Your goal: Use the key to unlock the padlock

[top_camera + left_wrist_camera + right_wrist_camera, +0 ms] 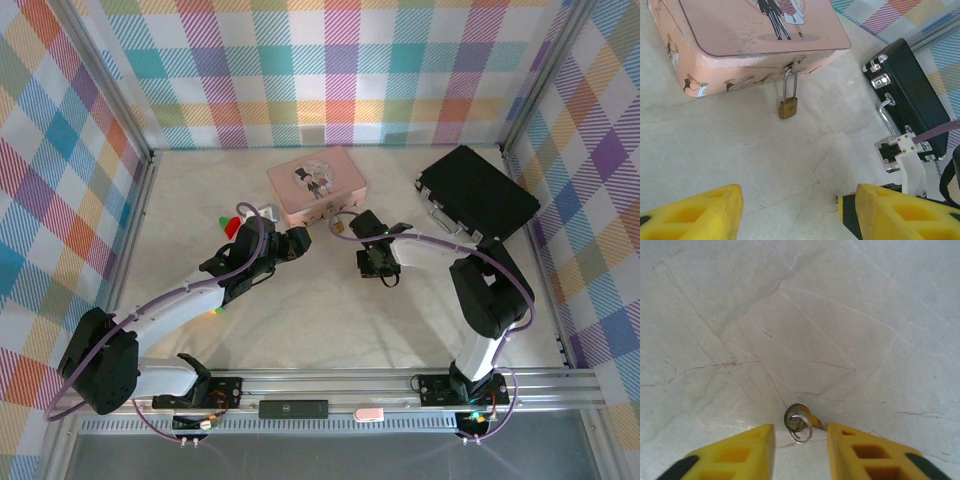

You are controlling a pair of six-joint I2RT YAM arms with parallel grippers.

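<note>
1. The table (790,315) lies bare and hard under the right claw (800,432). A flat key gives little edge to catch there, so the fingertips could skate over it.
2. The black case (915,95) sits off to the right of the left claw (797,197). The picture takes in its far end.
3. The pink box (740,40) stands ahead of the left claw, clasp side facing it. It looks light, so a push at the lock could slide it. Its far side is cut off.
4. The left claw is spread wide, with nothing between its fingers.
5. The right claw's fingers stand apart on either side of the key (796,417), with a gap showing, so they are not pinching it.
6. The padlock (788,107) hangs from the box's clasp, straight ahead of the left claw and well apart from it. I cannot make out its keyhole.
7. The key lies on the table between the right claw's fingers. Its blade runs behind one finger and is hidden. A squeeze off centre could spin it.
8. The split ring (801,429) on the key's head could be caught instead of the key.
</note>
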